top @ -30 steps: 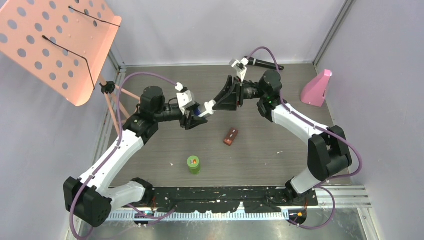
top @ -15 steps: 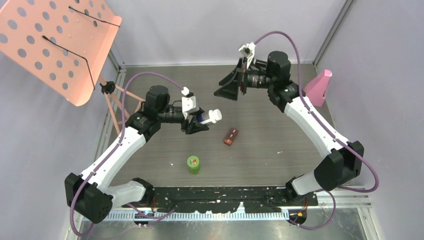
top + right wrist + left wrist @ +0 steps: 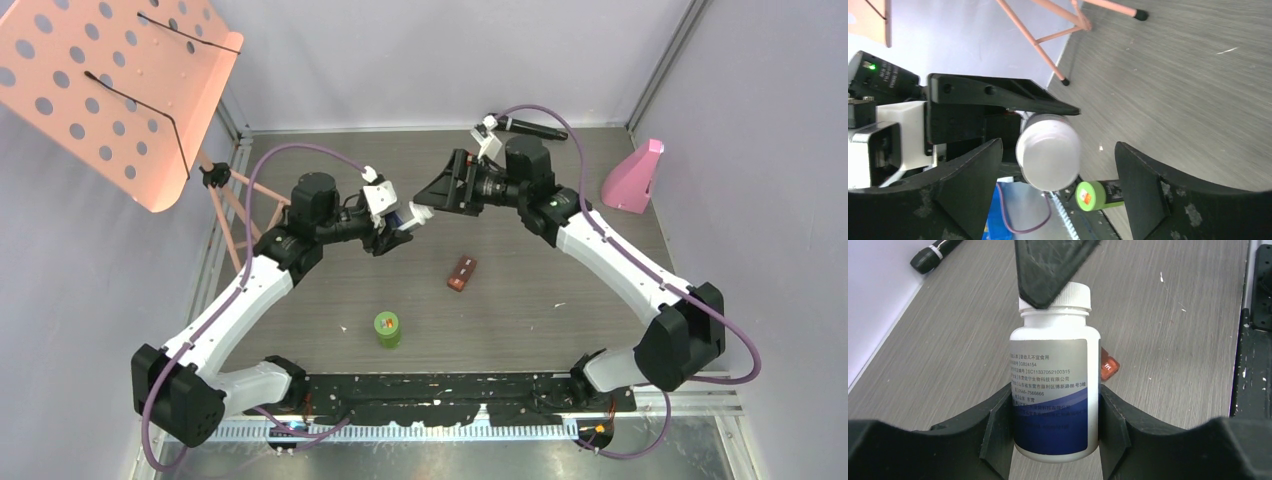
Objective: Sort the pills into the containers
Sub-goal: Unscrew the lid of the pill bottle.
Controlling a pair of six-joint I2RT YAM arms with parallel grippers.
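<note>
- Far to the left, a salmon-pink perforated metal music stand tilts over the table edge, its thin legs resting on the grey wood-grain tabletop.
- Near the front, a green-lidded bottle with an orange sticker on its lid stands upright, well apart from both arms.
- To its right, a small brown rectangular case lies flat.
- A black microphone lies by the back wall, and a pink wedge-shaped object stands at the far right.
- The left gripper is about half open. Its black fingers clamp both sides of a white plastic pill bottle with a white screw cap, held above the table.
- The right gripper has its jaws spread wide, one on either side of the cap. Its wrist view shows a gap on both sides, so it grips nothing. One finger hides part of the cap from the left wrist camera.
</note>
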